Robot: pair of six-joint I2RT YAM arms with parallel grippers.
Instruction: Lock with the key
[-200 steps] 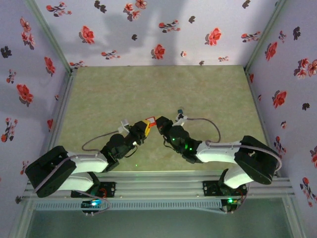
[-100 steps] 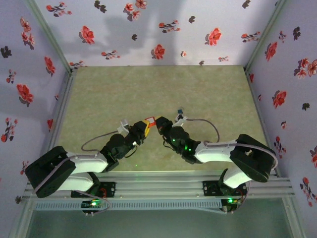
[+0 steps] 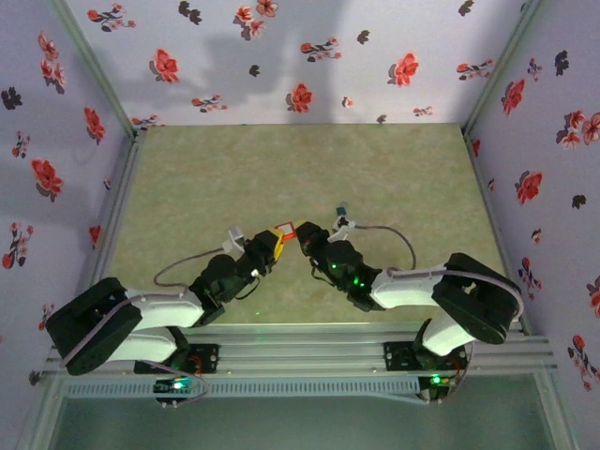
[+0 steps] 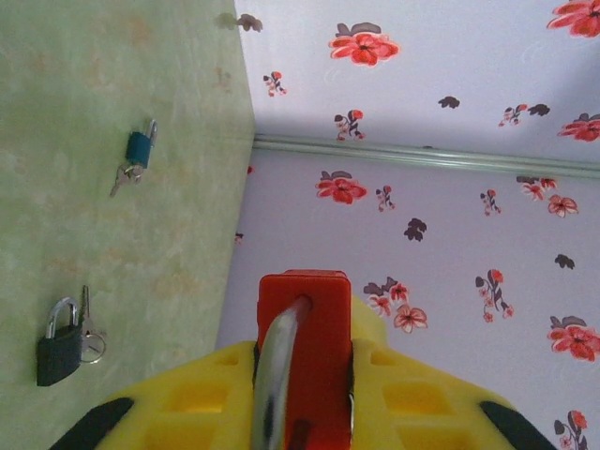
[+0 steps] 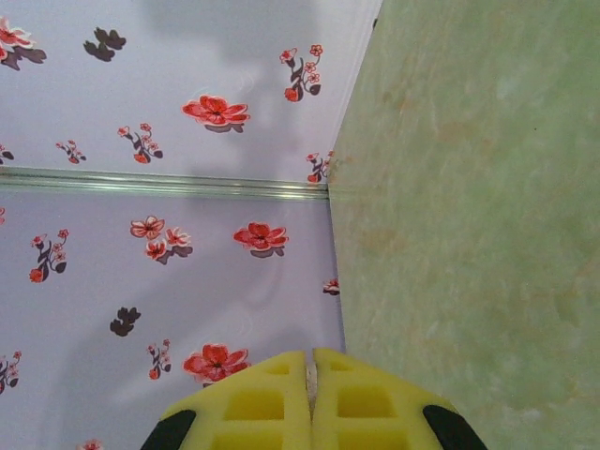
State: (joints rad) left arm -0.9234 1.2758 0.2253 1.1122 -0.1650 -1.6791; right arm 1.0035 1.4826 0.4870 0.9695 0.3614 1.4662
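The lock (image 4: 314, 309) is a small red-orange padlock clamped between the yellow pads of my left gripper (image 4: 302, 352), its silver shackle (image 4: 277, 375) curving back toward the camera. From above, the lock (image 3: 284, 228) sticks out of the left gripper (image 3: 272, 241) at the middle of the mat. My right gripper (image 3: 302, 237) faces it from the right, with no visible gap. In the right wrist view the right gripper (image 5: 310, 361) is shut, and a thin pale sliver of the key (image 5: 309, 377) shows in the slit between its pads.
A blue padlock with keys (image 4: 139, 150) and a black padlock with keys (image 4: 58, 339) lie on the green mat (image 4: 84, 234) ahead of the left gripper. Flowered walls (image 3: 300, 56) enclose the mat on three sides. The arms' bases stand on a metal rail (image 3: 300, 356).
The right gripper has hardly moved. The left arm holds the lock almost still. Both grips are unchanged.
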